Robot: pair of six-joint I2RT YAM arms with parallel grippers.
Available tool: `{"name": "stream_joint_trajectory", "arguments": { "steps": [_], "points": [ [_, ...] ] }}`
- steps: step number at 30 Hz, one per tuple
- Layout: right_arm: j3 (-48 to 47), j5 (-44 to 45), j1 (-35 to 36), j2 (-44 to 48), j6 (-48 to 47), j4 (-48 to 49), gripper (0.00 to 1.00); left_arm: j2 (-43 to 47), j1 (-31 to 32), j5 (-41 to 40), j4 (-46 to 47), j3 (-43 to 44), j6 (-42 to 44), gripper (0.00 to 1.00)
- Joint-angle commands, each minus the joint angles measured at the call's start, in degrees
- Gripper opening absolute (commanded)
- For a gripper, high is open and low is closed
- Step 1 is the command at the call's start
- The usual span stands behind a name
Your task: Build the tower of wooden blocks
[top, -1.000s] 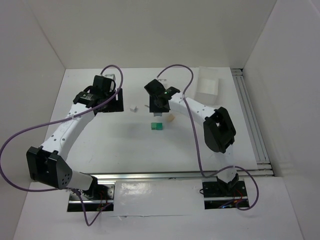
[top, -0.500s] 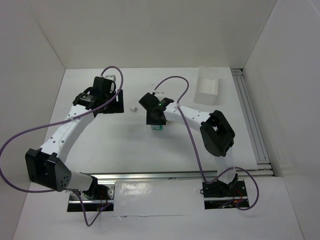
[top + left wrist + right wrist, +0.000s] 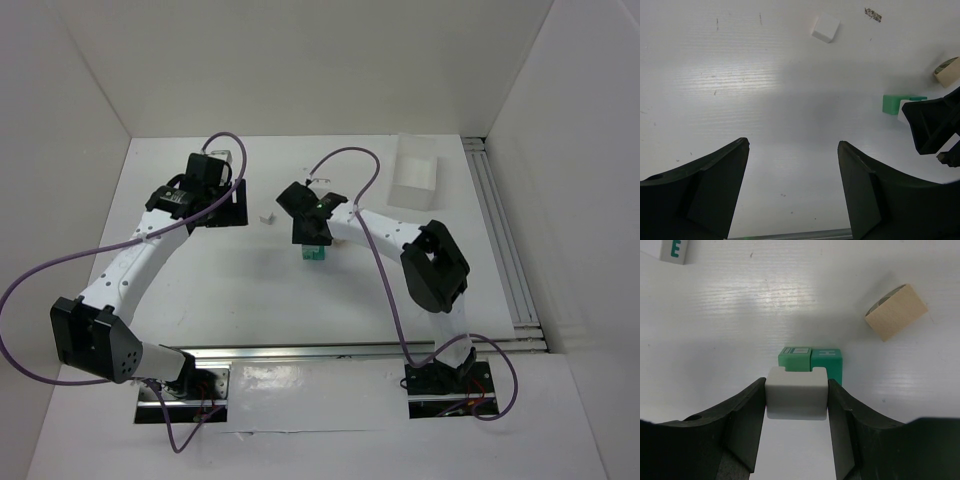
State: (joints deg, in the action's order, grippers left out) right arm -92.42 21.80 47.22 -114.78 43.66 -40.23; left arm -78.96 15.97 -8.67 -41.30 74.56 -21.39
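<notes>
The right gripper (image 3: 797, 385) is pinching a pale block (image 3: 796, 400) by its two side faces, one finger on each side. The block sits level between the fingers. In the right wrist view it overlaps the near edge of two green blocks (image 3: 811, 365). These stand side by side, touching each other, on the white tabletop (image 3: 250, 290), near its middle. The pictures do not show whether the pale block rests on the green blocks or is held just above them. No block is visibly stacked on the pair, and their top faces show printed markings. A tan piece (image 3: 896, 311) with one rounded end lies on the tabletop near the green blocks, apart from them and turned at an angle to them. The left gripper (image 3: 792, 150) is spread wide with nothing between its fingers and is positioned over bare tabletop. It is well to the left of the green blocks. A white cube (image 3: 825, 27) sits alone on the tabletop between the two grippers. A clear tray (image 3: 415, 178) stands at the far right of the tabletop, well apart from the blocks.
</notes>
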Motion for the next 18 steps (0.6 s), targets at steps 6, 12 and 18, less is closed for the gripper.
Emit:
{"name": "stream_joint_trajectory", "arguments": {
  "steps": [6,12,18],
  "points": [
    [-3.29,2.54,0.06,-2.11,0.37,-1.7,0.42,0.82,0.29,-0.12,1.31,-0.21,-0.94,0.84],
    [-3.81,2.54,0.06,-2.63,0.37,-2.22,0.42,0.82,0.29,-0.12,1.31,-0.21,-0.94,0.84],
    [-3.82,3.07,0.06,-2.64,0.37,-2.22,0.42,0.82,0.29,-0.12,1.31,-0.21,-0.94,0.84]
  ]
}}
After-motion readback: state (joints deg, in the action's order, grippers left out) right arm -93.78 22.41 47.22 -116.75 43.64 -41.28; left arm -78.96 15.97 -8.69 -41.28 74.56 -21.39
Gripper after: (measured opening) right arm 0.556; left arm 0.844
